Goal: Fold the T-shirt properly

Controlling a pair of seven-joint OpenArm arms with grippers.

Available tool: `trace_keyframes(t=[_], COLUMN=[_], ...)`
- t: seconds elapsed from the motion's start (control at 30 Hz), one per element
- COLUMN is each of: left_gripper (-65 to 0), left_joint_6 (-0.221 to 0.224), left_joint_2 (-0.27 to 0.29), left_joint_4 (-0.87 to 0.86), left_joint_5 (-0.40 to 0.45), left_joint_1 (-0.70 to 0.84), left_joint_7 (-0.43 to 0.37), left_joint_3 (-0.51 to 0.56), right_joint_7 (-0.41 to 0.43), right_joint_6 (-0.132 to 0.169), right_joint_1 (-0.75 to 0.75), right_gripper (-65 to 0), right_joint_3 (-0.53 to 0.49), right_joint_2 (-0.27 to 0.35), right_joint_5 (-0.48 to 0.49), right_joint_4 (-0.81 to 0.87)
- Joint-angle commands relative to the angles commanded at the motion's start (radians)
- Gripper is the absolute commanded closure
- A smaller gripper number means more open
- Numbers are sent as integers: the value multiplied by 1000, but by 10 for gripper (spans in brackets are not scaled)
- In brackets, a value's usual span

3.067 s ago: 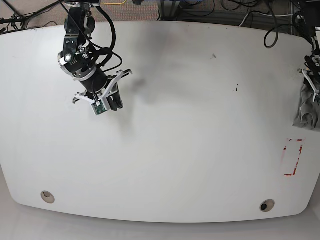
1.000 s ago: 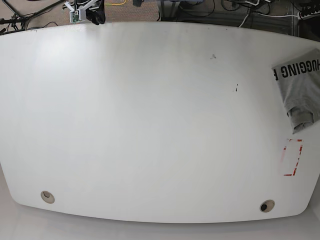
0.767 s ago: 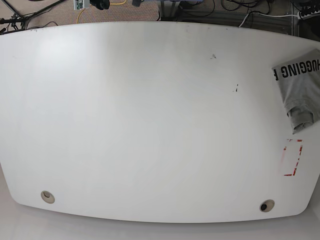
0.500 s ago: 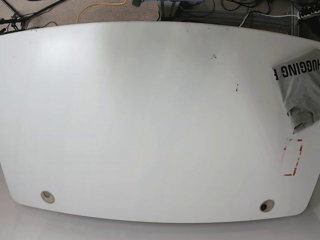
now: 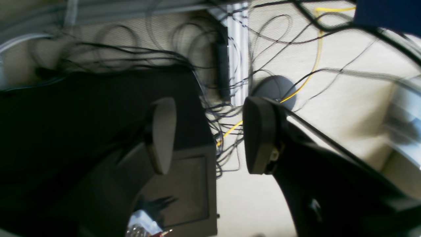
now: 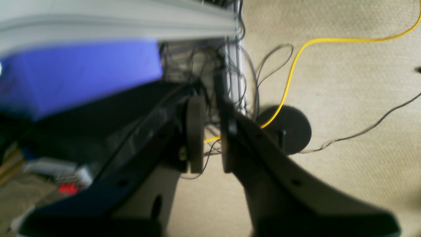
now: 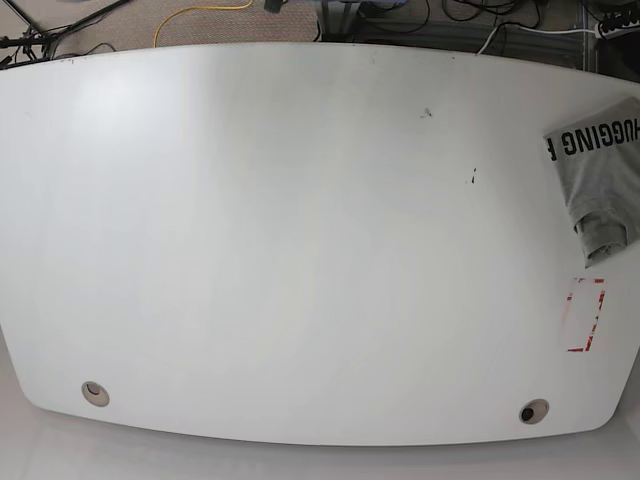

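The T-shirt lies folded at the table's right edge in the base view, grey with black "HUGGING" lettering facing up and partly cut off by the frame. Neither arm shows in the base view. In the left wrist view my left gripper stands open over floor cables with nothing between its fingers. In the right wrist view my right gripper has its pads a narrow gap apart, holding nothing, above the carpet.
The white table carries a red-outlined rectangle mark near its right front and two round holes at the front corners. Cables and a yellow cord run over the carpet behind the table.
Both arms have withdrawn off the table and out of the base view. The T-shirt, earlier bunched under the right-hand gripper, now lies released and folded at the right edge.
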Motion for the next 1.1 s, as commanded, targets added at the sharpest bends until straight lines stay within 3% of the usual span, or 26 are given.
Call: trace_keyframes(t=[0.13,0.33,0.6,0.7,1.1], left_gripper=[-307,-307,-307,-307,-307], left_joint_6=[34,140,236,258,259], left_joint_2=[-20,-49,-51,-49,-32], left_joint_4=[-167,-344,-322,-299,-285], left_joint_5=[0,0,2,2,0], left_joint_1=[-121,-267,-351,-364,-361], left_joint_7=[0,6,198,249,245], left_joint_3=[0,2,2,2,2], right_joint_7=[0,2,6,6,8], right_joint_6=[-41,-120,-201,-206,-207], right_joint_1=[64,166,258,281,318], right_gripper=[-87,-87,-92,-92,-94], right_joint_3=[0,0,0,0,0], right_joint_2=[0,3,5,3,2], right_joint_5=[-29,-97,-137,-138,-135], right_joint_4=[-83,-216,-330,-356,-405])
